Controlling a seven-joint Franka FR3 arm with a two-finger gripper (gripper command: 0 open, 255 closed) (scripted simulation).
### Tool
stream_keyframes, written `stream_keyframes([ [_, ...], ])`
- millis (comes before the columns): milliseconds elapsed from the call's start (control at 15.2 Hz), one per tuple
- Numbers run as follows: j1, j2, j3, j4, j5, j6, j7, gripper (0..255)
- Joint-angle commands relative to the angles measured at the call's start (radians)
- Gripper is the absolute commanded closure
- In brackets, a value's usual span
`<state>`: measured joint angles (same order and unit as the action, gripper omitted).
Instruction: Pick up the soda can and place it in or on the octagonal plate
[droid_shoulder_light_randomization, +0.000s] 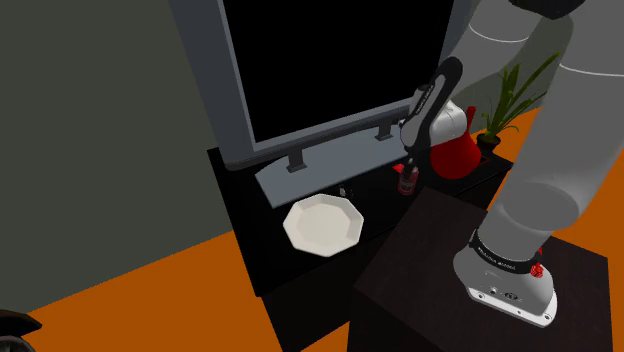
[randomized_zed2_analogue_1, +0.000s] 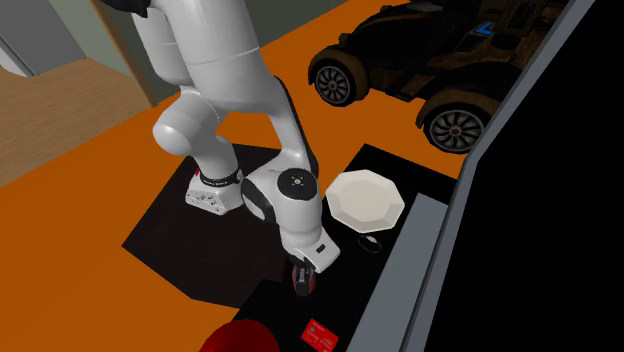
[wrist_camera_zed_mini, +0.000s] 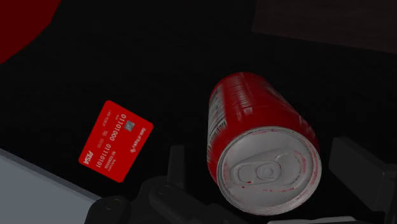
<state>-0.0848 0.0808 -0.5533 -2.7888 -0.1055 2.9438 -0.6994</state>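
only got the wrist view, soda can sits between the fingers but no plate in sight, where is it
Observer: The white octagonal plate lies on the same black cabinet as the soda can, toward the shoulder view's left of it.
Operator: anything near the plate i should know about
Observer: A small dark object sits close by the plate's rim, on the can's side. I cannot tell what it is.
Operator: what's behind the can
Observer: A large grey-framed screen stands along the back of the cabinet, close behind the can.
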Motion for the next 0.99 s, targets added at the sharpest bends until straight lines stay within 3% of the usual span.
stream_keyframes([
  [0, -0.016, 0.039, 0.032, 0.003, 0.071, 0.033, -0.048, 0],
  [462, -0.02, 0.038, 0.036, 0.003, 0.067, 0.033, -0.046, 0],
  [528, -0.02, 0.038, 0.036, 0.003, 0.067, 0.033, -0.046, 255],
  [924, -0.019, 0.037, 0.034, 0.003, 0.065, 0.032, -0.044, 255],
])
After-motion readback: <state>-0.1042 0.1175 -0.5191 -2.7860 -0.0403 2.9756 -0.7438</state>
